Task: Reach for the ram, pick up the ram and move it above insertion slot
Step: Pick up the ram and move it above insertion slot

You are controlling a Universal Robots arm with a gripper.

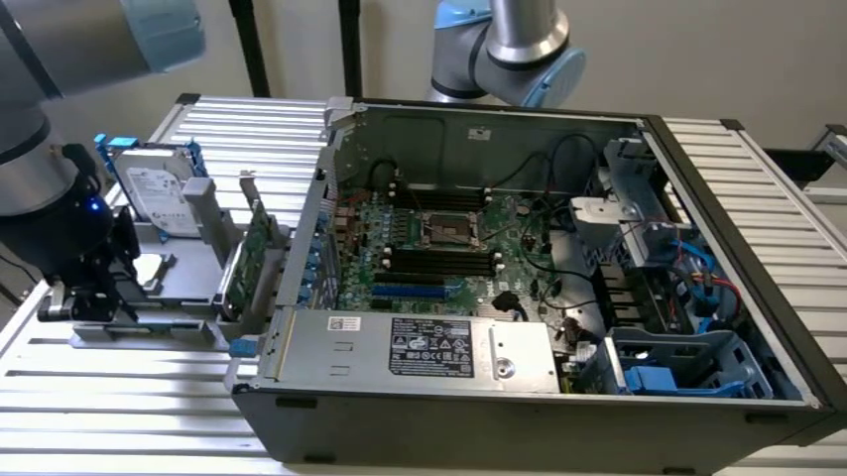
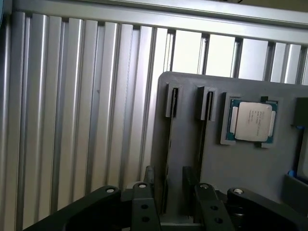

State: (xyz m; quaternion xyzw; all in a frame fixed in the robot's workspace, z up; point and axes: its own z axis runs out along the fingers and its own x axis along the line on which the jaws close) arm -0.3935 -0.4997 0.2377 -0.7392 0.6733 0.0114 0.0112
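The ram [image 2: 168, 139] stands on edge in a slot of the grey holder [image 2: 187, 110], seen as a thin dark strip. My gripper [image 2: 168, 179] is open, with one finger [image 2: 144, 204] on each side of the strip and apart from it. In the exterior view the gripper [image 1: 86, 302] hangs low over the grey holder [image 1: 179, 268] at the exterior view's left, outside the open computer case [image 1: 530, 397]. The black memory slots [image 1: 437, 260] lie on the green motherboard inside the case.
A silver hard drive [image 1: 153, 193] and a broad green expansion card [image 1: 252, 258] stand in the holder beside the gripper. A processor chip [image 2: 252, 120] sits in a pocket of the holder. The case wall [image 1: 311, 228] rises between holder and motherboard. A second arm [image 1: 517, 45] stands behind the case.
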